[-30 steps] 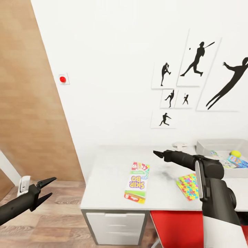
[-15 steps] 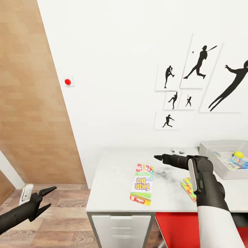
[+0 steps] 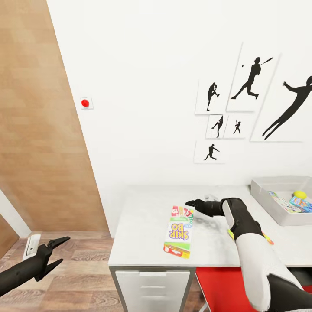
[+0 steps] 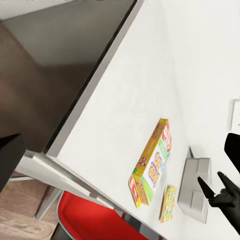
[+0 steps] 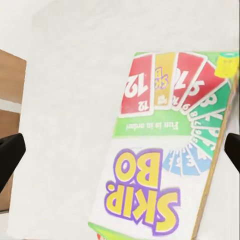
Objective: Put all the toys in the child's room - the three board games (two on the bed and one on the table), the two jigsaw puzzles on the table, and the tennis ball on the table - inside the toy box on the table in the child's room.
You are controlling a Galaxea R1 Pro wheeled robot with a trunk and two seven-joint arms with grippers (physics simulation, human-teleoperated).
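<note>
I have the right tool [image 3: 190, 203] out over the pale bench [image 3: 143, 225], hovering just above the far end of the Skip-Bo board game [image 3: 178, 230]. In the right wrist view that box [image 5: 170, 150] lies flat under the camera, card fan and lettering up, with one dark fingertip [image 5: 10, 155] at either edge of the picture, so the jaws are spread wide and hold nothing.

The box sits near the bench's front edge, lengthwise toward the wall. Just beyond my right forearm a jigsaw puzzle [image 3: 231, 234] peeks out on the bench, mostly hidden by the arm; the left wrist view shows it [image 4: 168, 203] lying flat beside the game [image 4: 151, 169].

The grey toy box [image 3: 264, 197] stands at the right end of the bench, well apart from the Skip-Bo box. Inside it I see the tennis ball [image 3: 299, 194] and some colourful flat items that I cannot tell apart.

My left tool [image 3: 58, 251] hangs low over the wood floor [image 3: 82, 277], off the bench's left end, its jaws parted and empty. A red chair [image 3: 216, 286] is tucked under the bench.
</note>
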